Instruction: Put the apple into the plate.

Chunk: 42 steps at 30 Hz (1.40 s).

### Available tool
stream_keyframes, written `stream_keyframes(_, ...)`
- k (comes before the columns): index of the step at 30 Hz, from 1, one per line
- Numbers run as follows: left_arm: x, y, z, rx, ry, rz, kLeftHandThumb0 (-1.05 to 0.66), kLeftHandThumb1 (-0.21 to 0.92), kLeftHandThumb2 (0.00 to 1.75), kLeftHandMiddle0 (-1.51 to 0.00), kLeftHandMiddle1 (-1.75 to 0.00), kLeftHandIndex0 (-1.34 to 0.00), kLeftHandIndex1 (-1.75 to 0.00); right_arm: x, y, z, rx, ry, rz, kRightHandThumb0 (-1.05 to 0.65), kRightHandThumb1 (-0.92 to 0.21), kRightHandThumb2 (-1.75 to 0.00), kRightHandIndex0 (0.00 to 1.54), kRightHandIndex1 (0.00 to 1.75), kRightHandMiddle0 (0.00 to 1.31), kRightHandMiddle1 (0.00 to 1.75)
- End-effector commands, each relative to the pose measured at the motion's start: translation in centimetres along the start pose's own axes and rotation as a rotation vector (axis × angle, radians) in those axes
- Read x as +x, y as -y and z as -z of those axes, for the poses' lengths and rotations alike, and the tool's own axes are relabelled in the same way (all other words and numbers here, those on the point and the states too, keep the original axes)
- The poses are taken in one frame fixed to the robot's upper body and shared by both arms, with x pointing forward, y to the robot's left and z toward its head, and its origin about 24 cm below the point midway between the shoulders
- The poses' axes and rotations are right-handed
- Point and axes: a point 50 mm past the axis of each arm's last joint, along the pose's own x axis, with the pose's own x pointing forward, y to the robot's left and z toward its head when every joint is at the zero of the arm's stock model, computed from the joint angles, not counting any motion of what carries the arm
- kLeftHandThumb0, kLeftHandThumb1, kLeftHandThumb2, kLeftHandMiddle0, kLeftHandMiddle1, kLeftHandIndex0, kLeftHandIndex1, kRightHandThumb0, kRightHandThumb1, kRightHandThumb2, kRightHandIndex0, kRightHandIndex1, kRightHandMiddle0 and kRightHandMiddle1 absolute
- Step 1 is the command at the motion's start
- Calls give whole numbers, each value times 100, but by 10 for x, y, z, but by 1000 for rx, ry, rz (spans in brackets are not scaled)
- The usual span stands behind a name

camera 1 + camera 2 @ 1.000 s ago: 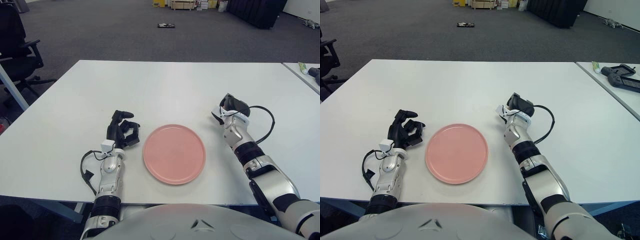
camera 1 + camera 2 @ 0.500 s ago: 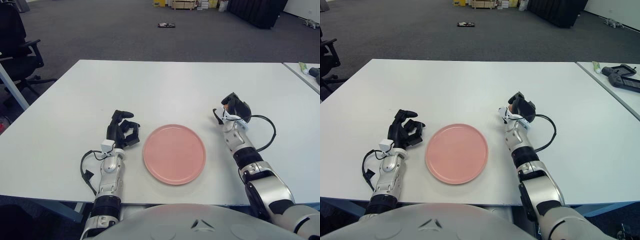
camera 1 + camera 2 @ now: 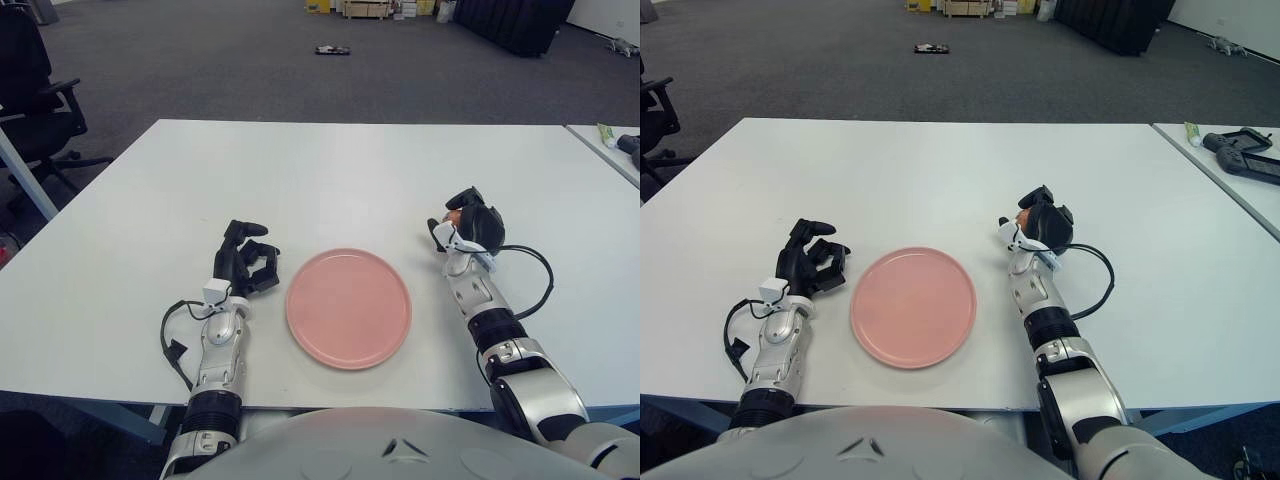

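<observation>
A pink plate [image 3: 348,308] lies on the white table [image 3: 330,170] near its front edge, and nothing is on it. My right hand [image 3: 470,222] is moving over the table just right of the plate's far edge. Its dark fingers are curled around the apple [image 3: 454,212]. Only a small reddish patch of the apple shows between the fingers; the rest is hidden. My left hand [image 3: 247,262] is parked on the table just left of the plate, with its fingers loosely bent and holding nothing.
A black cable [image 3: 535,275] loops on the table from my right wrist. A second table on the right holds a dark device [image 3: 1240,150] and a green-white tube [image 3: 1191,131]. An office chair [image 3: 30,90] stands off the table's left side.
My right forearm has swung inward, so the hand now points more straight ahead and sits slightly nearer. Its fingers have closed further over the apple. The left hand and plate have not moved.
</observation>
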Motion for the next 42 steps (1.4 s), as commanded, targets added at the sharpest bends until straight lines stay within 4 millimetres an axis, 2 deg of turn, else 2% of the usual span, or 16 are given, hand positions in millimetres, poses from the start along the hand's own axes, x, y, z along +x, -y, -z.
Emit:
stream_keyframes(1, -5, -2, 9, 6, -54, -10, -1, 36, 120, -67, -149, -42, -175, 0, 7, -11, 77, 52, 55, -49, -26, -139, 126, 175, 65, 175)
stream_keyframes(19, -4, -2, 8, 5, -53, -6, -1, 36, 119, -68, -146, -42, -175, -19, 27, -35, 372, 217, 55, -47, -30, -134, 125, 175, 62, 175)
stream_keyframes(33, -3, -2, 9, -18, -54, -5, -1, 34, 122, -68, -150, -42, -175, -34, 42, -51, 429, 550, 39, -48, -29, -134, 128, 175, 62, 175)
stream_keyframes(42, -3, -2, 9, -1, -43, 2, -1, 30, 128, -70, -153, -44, -175, -69, 48, -75, 473, 774, -113, -49, -27, -138, 127, 175, 65, 175)
